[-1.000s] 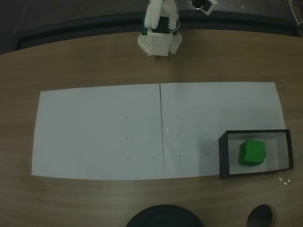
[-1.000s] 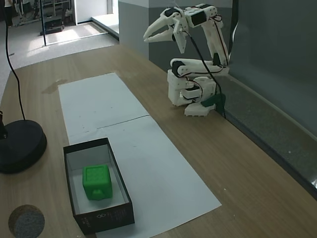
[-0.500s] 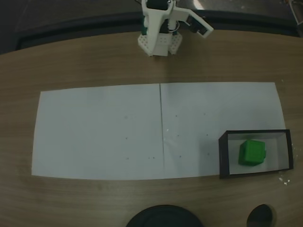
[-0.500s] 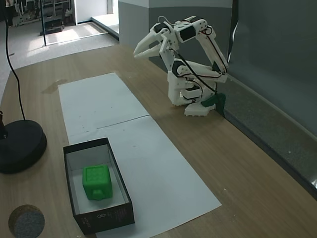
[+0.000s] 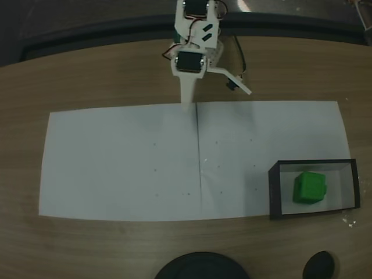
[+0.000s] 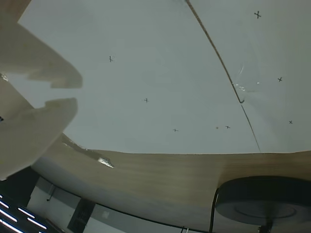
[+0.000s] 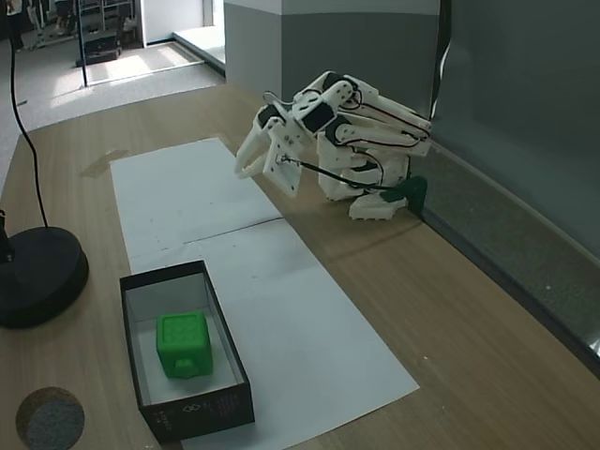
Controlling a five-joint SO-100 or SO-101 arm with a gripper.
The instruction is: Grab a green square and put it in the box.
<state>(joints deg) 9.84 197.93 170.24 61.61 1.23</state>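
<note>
On the wooden table, the green square sits inside the box, well apart from the empty, closed gripper.

From my station I see a wooden table with a light brown grain and a curved near edge in a fixed view. Two white paper sheets lie end to end along it, meeting at a thin dark seam, with tiny cross marks scattered on them. A round black disc sits on the wood with a black cable rising from it. Along the table's far side runs a dark grey partition wall above a speckled ledge. Beyond, a bright doorway throws daylight onto a pale floor.
</note>
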